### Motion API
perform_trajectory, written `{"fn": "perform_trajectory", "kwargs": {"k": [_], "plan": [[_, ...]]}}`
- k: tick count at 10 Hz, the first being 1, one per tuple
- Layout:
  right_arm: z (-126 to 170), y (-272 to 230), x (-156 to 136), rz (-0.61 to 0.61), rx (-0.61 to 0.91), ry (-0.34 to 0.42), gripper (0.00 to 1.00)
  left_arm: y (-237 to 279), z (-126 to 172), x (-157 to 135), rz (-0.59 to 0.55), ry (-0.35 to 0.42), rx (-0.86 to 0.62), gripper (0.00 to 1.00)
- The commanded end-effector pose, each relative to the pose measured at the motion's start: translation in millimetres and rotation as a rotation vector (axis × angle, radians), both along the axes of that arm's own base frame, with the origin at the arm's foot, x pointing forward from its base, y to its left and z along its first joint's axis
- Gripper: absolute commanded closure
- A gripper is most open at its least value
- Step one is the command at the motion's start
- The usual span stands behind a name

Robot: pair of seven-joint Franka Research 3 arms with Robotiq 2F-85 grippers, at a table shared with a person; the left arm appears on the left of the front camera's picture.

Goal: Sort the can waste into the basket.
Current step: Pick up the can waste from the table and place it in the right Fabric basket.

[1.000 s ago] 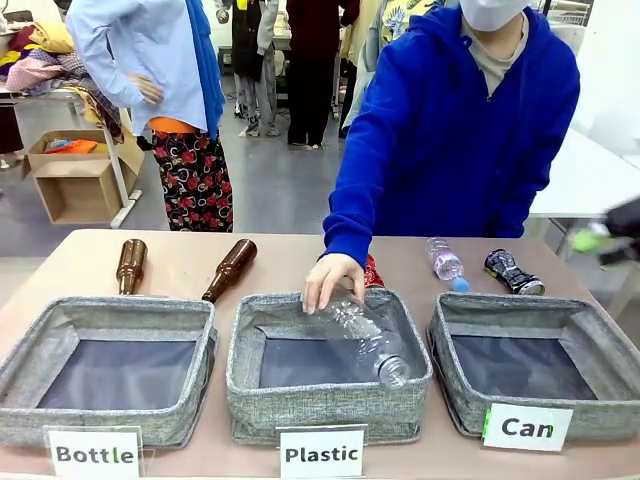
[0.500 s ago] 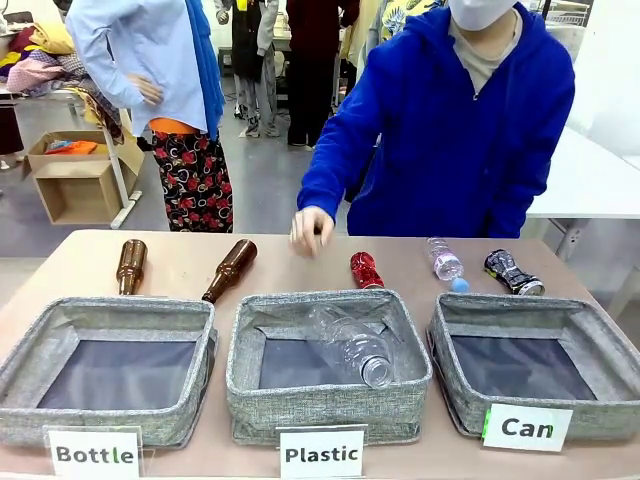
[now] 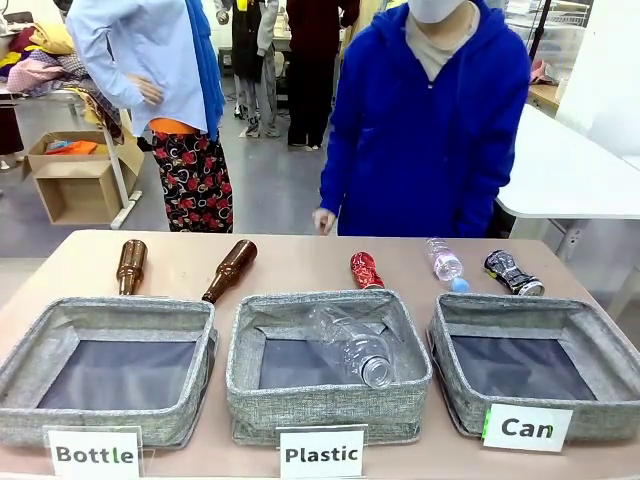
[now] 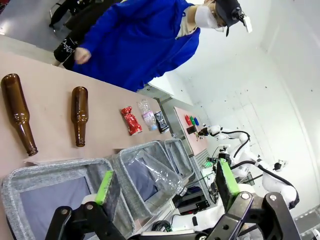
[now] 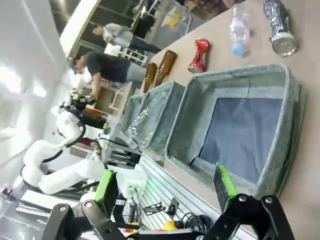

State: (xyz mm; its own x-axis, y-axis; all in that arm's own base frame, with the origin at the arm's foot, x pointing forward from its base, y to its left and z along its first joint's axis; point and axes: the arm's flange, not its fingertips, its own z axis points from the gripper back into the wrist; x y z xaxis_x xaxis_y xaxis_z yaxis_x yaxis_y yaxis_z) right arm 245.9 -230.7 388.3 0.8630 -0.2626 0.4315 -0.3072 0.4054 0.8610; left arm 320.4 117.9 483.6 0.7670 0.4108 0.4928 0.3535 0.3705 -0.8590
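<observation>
- Red can (image 3: 366, 270) and black can (image 3: 514, 272) lie on the table (image 3: 290, 255) behind the baskets, with a clear plastic bottle (image 3: 445, 263) between them.
- "Can" basket (image 3: 520, 304) sits just before the black can.
- Left hand (image 4: 165, 182) and right hand (image 5: 165, 184) are spread and hold nothing.
- Brown bottles (image 3: 131, 265) lie far left.

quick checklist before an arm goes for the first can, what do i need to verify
1. Robot's right hand open: ok, jaws wide apart.
2. Robot's left hand open: ok, jaws wide apart.
3. Shiny red crushed can and black-and-silver crushed can free to grasp: ok, both lie on the tan table.
4. Grey woven basket signed "Can" ready: ok, its dark bottom is bare.
5. Person's hand away from the cans: ok, at the far edge.
6. Small clear plastic bottle out of the way: ok, between the cans, touching neither.
</observation>
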Motion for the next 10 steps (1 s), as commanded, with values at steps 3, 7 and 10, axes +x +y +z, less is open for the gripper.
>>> {"fn": "perform_trajectory", "kwargs": {"k": [3, 7, 10], "plan": [[97, 114, 68, -0.044, -0.392, 0.107, 0.00, 1, 0, 0, -0.012, -0.022, 0.006, 0.00], [133, 269, 183, 0.038, -0.760, 0.219, 0.00, 1, 0, 0, -0.012, -0.022, 0.006, 0.00], [113, 360, 258, -0.011, -0.913, 0.311, 0.00, 1, 0, 0, -0.012, -0.022, 0.006, 0.00]]}}
